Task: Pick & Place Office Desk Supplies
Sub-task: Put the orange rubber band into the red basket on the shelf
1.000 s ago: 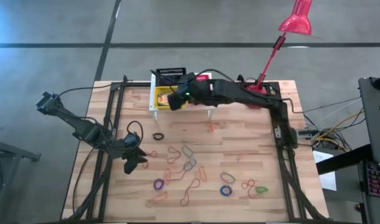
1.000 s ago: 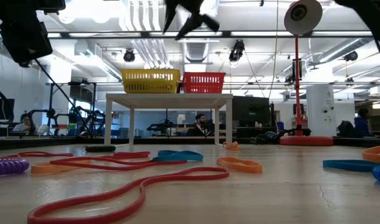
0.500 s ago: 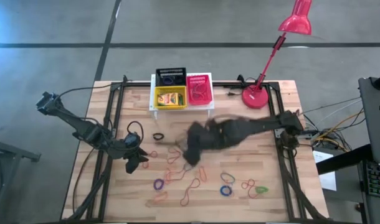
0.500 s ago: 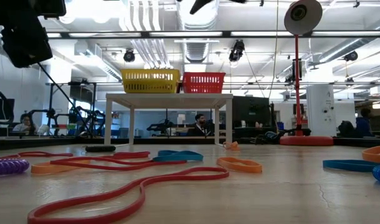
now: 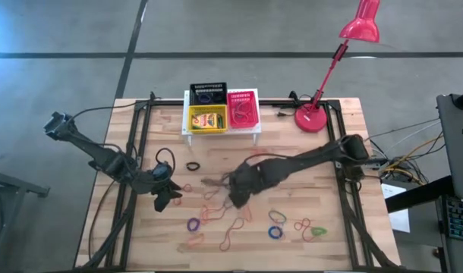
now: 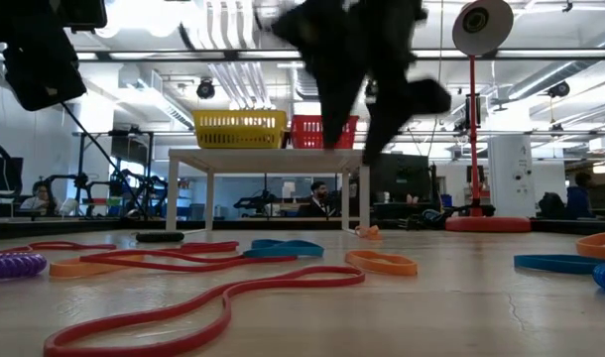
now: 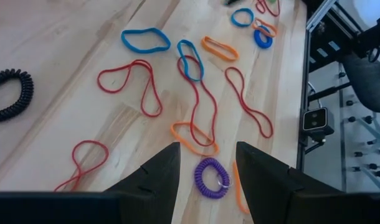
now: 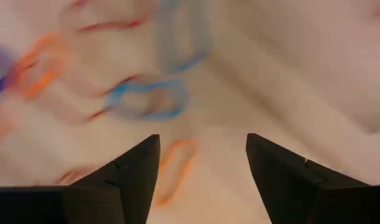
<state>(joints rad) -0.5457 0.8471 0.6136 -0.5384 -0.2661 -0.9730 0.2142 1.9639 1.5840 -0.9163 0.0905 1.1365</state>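
Note:
Rubber-band loops in orange, red, blue, purple and green lie flat and scattered on the wooden table. Black, yellow and red mesh baskets stand on the white stand at the far edge. A yellow-and-green crayon box lies in the yellow basket. My right gripper hovers open over the middle bands; its wrist view shows a blue band and an orange band beyond the fingers. My left gripper waits open at the table's left, above a purple coil.
The red desk lamp stands with its base at the far right, its head reaching out beyond the far edge. A black coil lies left of the middle. Black frame rails run along both sides of the table.
My right gripper has swung from above the yellow basket on the stand toward the near side, to the middle of the table, and has come down toward the rubber bands. The yellow basket with the crayon box in it now shows uncovered.

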